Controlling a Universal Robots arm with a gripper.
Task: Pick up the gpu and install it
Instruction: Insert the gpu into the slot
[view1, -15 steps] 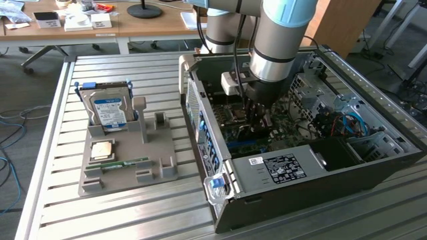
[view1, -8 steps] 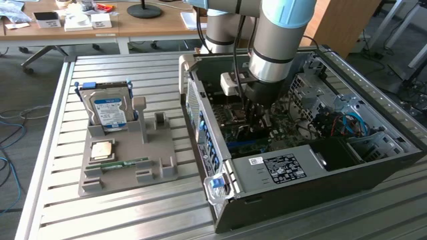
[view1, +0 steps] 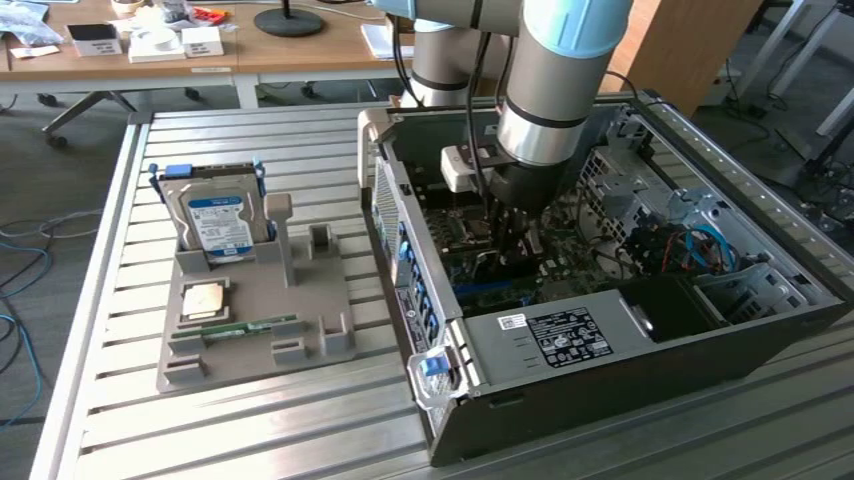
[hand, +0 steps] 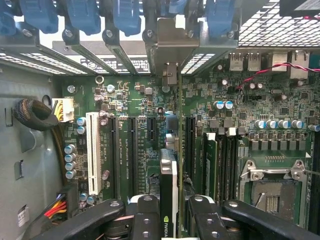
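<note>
The jaws (hand: 169, 212) pinch the gpu (hand: 168, 175) by its upper edge, black pads pressing on both flat faces. The card hangs edge-on between them, over the motherboard (hand: 150, 110) inside the open computer case (view1: 400, 200). It is judged light, stiff and fragile: a thin rigid board, best held by its edges, clear of components. Just beyond the jaws lie long black expansion slots (hand: 134, 150) and one white slot (hand: 92, 150). Farther off, the card's silvery bracket (hand: 172, 45) sits among perforated slot covers and blue plastic latches (hand: 82, 15).
</note>
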